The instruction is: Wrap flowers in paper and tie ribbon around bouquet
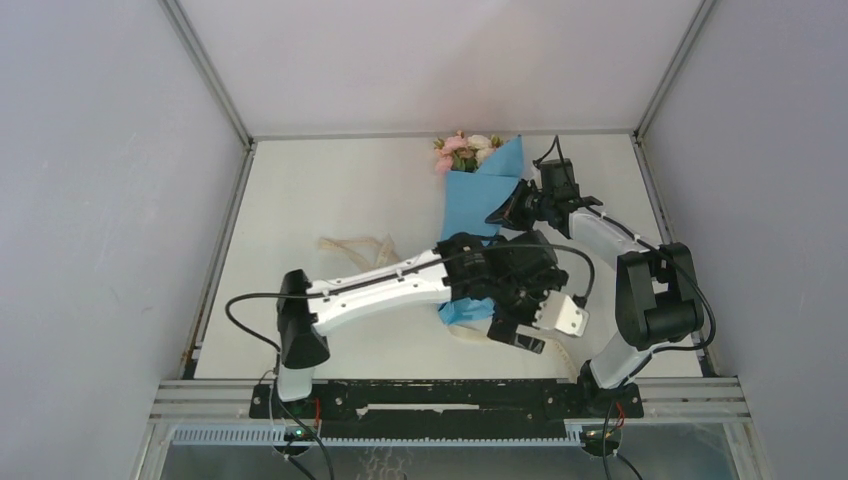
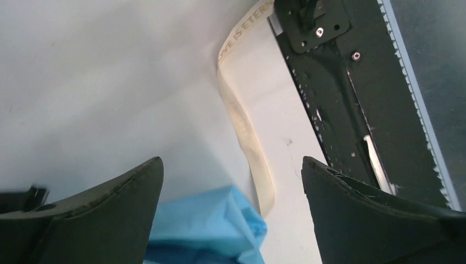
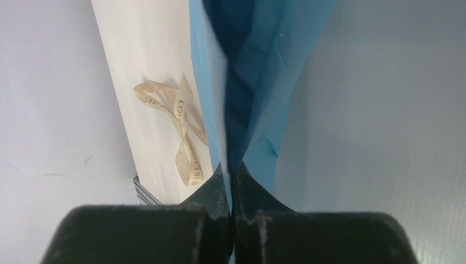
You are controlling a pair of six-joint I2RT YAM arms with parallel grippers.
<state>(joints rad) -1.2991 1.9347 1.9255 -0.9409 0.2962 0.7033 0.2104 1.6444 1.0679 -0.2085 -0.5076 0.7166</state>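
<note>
Nearest us, our left hand point(image 2: 232, 160) hangs spread wide, gripping nothing, over the narrow tip of the bouquet point(image 1: 478, 200). The cream ribbon point(image 2: 242, 132), printed with lettering, lies on the counter point(image 1: 330, 190) just beside that tip. Farther along, our right hand point(image 3: 231, 170) is clenched on a fold of the blue paper point(image 3: 275, 71). At the far end, pink and cream flowers point(image 1: 465, 150) poke out.

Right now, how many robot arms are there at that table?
2. The left arm reaches across the bouquet's narrow end; the right arm has its gripper shut on the blue paper.
</note>
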